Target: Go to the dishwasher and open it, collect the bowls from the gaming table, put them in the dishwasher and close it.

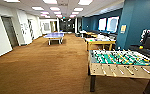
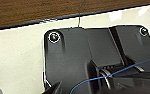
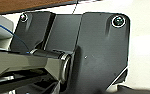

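Gaming table (image 1: 54,35) far down carpet (image 1: 41,67)

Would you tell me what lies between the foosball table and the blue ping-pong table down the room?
In the head view, brown carpet separates the foosball table from the ping-pong table.

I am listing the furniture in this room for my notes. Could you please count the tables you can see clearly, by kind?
Table-football table: 1
Table-tennis table, blue top: 1
Wooden-topped table: 1
Total: 3
More tables stand further back by the blue wall, too indistinct to count.
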{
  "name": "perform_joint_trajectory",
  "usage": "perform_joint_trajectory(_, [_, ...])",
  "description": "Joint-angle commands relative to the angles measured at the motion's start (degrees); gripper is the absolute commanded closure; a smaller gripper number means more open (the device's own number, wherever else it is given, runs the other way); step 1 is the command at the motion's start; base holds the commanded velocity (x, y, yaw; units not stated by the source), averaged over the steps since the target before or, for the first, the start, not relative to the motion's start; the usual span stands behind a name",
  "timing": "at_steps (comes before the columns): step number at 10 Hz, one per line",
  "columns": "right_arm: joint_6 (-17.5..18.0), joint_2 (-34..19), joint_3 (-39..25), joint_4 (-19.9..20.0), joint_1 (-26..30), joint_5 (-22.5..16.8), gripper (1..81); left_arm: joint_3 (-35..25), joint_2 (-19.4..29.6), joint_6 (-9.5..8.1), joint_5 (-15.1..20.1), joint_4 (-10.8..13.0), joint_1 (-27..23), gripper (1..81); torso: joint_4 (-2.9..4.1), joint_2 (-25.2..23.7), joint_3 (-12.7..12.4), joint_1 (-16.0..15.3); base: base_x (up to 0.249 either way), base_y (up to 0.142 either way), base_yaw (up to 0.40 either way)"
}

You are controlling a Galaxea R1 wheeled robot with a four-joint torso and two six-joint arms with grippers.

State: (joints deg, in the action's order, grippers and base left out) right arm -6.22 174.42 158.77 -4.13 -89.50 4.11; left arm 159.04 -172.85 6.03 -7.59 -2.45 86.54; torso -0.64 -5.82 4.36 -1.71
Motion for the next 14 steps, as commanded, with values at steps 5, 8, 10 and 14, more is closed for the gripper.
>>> perform_joint_trajectory(5, [-0.2, 0.42, -0.14, -0.09, 2.7, -2.79, 1.0, 0.05, 0.4, 0.21, 2.5, -0.45, -3.0, 1.0, 0.0, 0.0, 0.0, 0.0, 0.113, 0.0, 0.0])
perform_joint_trajectory(8, [-0.2, 0.51, -0.14, -0.09, 2.7, -2.79, 1.0, 0.13, 0.4, 0.2, 2.5, -0.45, -3.0, 1.0, 0.0, 0.0, 0.0, 0.0, 0.113, 0.0, 0.0])
perform_joint_trajectory(10, [-0.2, 0.51, -0.14, -0.09, 2.7, -2.79, 1.0, 0.05, 0.4, 0.2, 2.5, -0.45, -3.0, 1.0, 0.0, 0.0, 0.0, 0.0, 0.11, 0.075, 0.0])
perform_joint_trajectory(14, [-0.2, 0.6, -0.14, -0.09, 2.7, -2.79, 1.0, 0.13, 0.4, 0.12, 2.5, -0.45, -3.0, 1.0, 0.0, 0.0, 0.0, -0.02, 0.108, 0.074, 0.0])
